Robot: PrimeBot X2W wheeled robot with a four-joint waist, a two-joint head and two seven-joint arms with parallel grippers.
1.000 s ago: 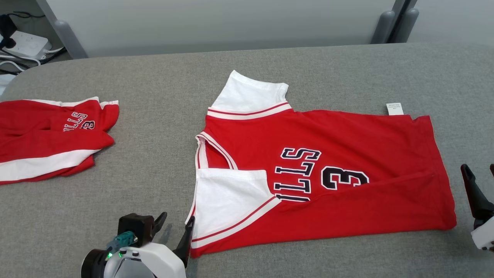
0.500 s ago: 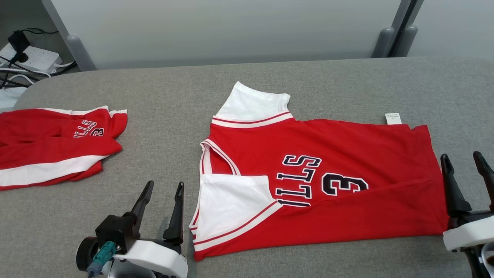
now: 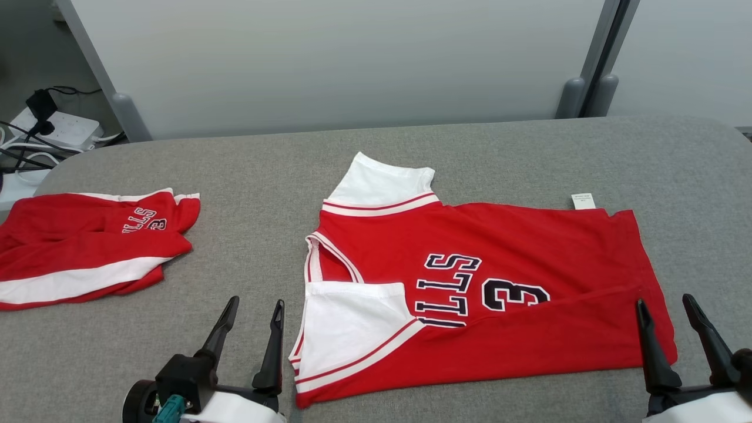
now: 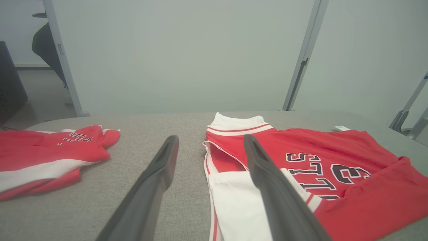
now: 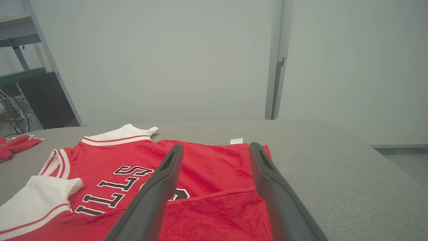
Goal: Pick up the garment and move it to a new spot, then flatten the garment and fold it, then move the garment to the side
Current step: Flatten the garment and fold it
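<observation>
The garment (image 3: 487, 235), a red jersey with white sleeves and dark lettering, lies spread across the middle of the grey table (image 3: 258, 176), its near long edge folded up over the number. My left gripper (image 3: 257, 302) stands open just left of the jersey's near white sleeve, not touching it. Over the jersey's near right corner my right gripper (image 3: 664, 301) is open and empty. In the left wrist view the left gripper (image 4: 211, 139) frames the left edge of the garment (image 4: 334, 147). In the right wrist view the right gripper (image 5: 217, 146) points along the garment (image 5: 110, 154).
A second red and white garment (image 3: 88, 247) lies bunched at the table's left side. A white label (image 3: 583, 201) sticks out at the jersey's far edge. A grey partition (image 3: 352, 59) stands behind the table. A power strip with cables (image 3: 53, 126) lies on the floor at far left.
The head camera has tilted, shifting the whole picture down. The left gripper rose from beside the jersey's near left corner and straightened. The right gripper came in from the right edge to the near right corner.
</observation>
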